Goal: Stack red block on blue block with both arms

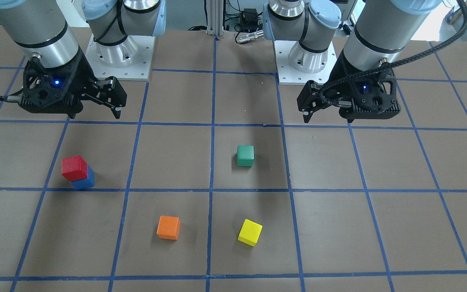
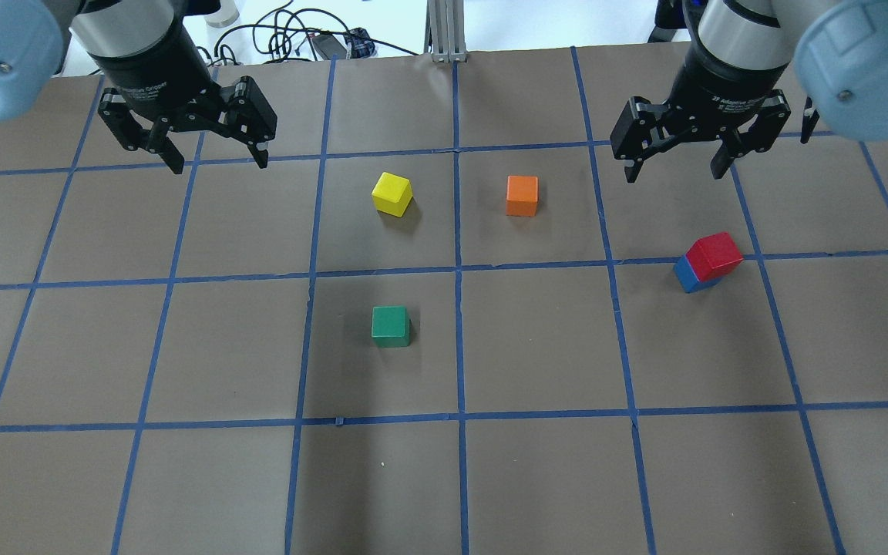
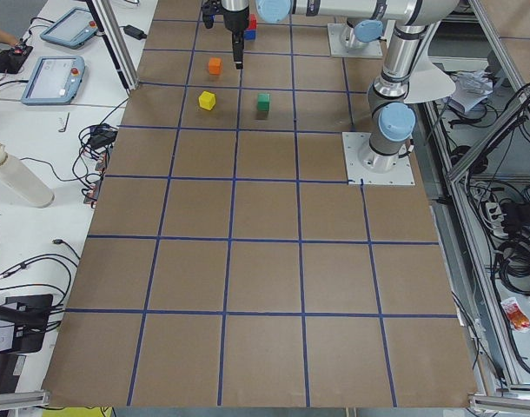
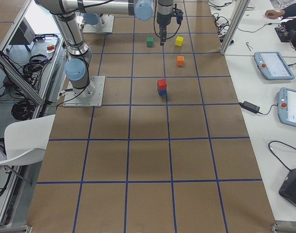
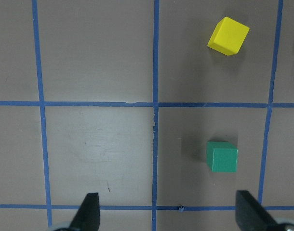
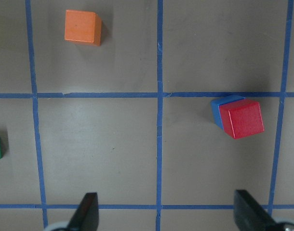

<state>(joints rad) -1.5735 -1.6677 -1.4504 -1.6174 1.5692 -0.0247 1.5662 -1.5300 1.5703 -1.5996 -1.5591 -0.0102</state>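
Note:
The red block [image 2: 714,254] sits on top of the blue block [image 2: 687,276], slightly offset and rotated; the stack also shows in the front view, red [image 1: 74,168] over blue [image 1: 84,181], and in the right wrist view, red [image 6: 241,118] over blue [image 6: 219,109]. My right gripper [image 2: 674,173] is open and empty, raised above the table and apart from the stack. My left gripper [image 2: 220,163] is open and empty, raised over the table's other side. Both show in the front view, right gripper [image 1: 114,106] and left gripper [image 1: 307,113].
A green cube [image 2: 391,325] lies near the table's middle, a yellow cube [image 2: 392,193] and an orange cube [image 2: 522,195] farther out. The brown table [image 2: 182,347] has a blue tape grid. The arm bases [image 1: 120,56] stand at the robot's edge.

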